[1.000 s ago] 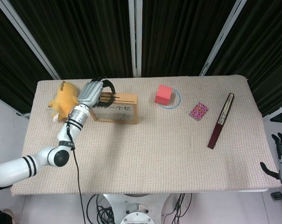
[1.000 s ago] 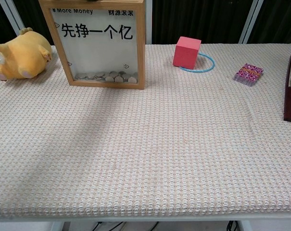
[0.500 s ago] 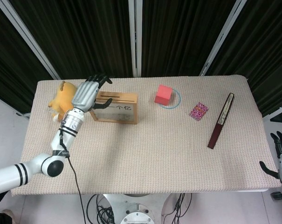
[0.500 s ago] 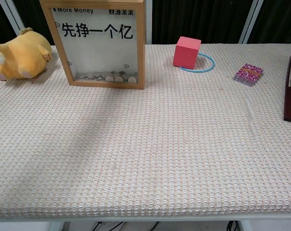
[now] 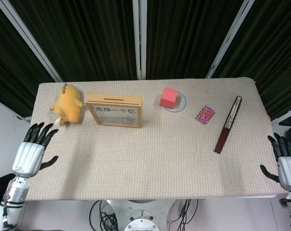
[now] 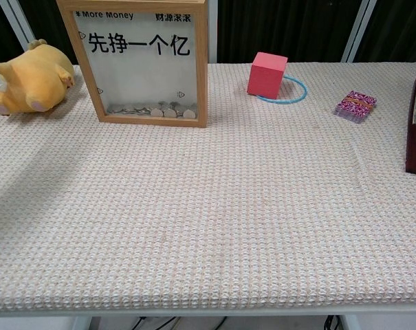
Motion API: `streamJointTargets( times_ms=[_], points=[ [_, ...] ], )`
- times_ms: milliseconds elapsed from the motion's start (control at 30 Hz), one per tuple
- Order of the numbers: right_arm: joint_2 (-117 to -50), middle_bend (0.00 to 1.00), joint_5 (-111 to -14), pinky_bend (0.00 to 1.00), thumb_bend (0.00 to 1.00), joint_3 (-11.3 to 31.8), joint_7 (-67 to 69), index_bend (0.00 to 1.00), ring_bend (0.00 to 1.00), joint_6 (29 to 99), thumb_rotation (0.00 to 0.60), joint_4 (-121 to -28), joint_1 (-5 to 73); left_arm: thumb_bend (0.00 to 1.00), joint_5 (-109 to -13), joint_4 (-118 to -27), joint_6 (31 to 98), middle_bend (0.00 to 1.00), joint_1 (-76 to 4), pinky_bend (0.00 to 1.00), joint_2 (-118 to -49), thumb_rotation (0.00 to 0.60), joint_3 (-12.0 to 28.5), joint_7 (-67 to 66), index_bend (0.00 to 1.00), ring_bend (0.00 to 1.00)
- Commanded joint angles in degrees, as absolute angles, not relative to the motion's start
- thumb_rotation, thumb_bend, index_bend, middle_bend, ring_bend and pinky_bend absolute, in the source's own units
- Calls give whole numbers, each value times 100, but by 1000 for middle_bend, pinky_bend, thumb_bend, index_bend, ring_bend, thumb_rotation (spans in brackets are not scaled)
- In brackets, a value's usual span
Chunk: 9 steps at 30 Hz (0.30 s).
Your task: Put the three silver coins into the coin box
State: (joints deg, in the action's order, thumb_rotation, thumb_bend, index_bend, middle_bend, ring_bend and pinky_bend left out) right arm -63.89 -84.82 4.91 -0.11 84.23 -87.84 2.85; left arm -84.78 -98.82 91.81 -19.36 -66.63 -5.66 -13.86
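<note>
Coins (image 6: 152, 110): a small heap of silver discs lies at the bottom of the coin box (image 6: 140, 62), visible through its clear front pane in the chest view. The exact number in the heap cannot be told. No loose coin shows anywhere on the tabletop (image 5: 150, 159), so the task is judged complete or nearly so.

Handling, as a judgement: a coin is light, rigid, thin and smooth. It sits flat on the woven cover and offers little edge, so it is best pinched by its rim between thumb and fingertip, then turned on edge to match the slot. The slot (image 5: 114, 97) runs along the top of the wooden frame, seen in the head view. The box itself is stiff, stands upright, and its pane may be fragile.

Hand state: the left hand (image 5: 32, 151) is over the left edge of the tabletop, fingers spread, grasping nothing. The right hand (image 5: 285, 161) is off the right edge, fingers likewise apart and empty.

Count of other items:
- one yellow plush toy (image 6: 29, 84), just beside the box
- one pink cube (image 6: 267, 73), on one blue ring (image 6: 293, 93)
- one patterned packet (image 6: 355, 106)
- one dark folded fan (image 5: 228, 124)
</note>
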Motion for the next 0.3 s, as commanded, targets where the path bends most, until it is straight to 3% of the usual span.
streamJointTargets(
  times_ms=[33,300],
  points=[
    [-6318,0,-8716,0,176,433,-369,0,0,8373,600,-9079,417,147,-8642,-9346,9396,53,-1465,53,-6799,600,-796,-1103,129,0],
    [-6383,0,-8879,0,176,392,-685,0,0,8355,600,-9278,521,191,-8756,-8838,9499,53,-1131,48,-6989,600,-686,-794,123,0]
  ],
)
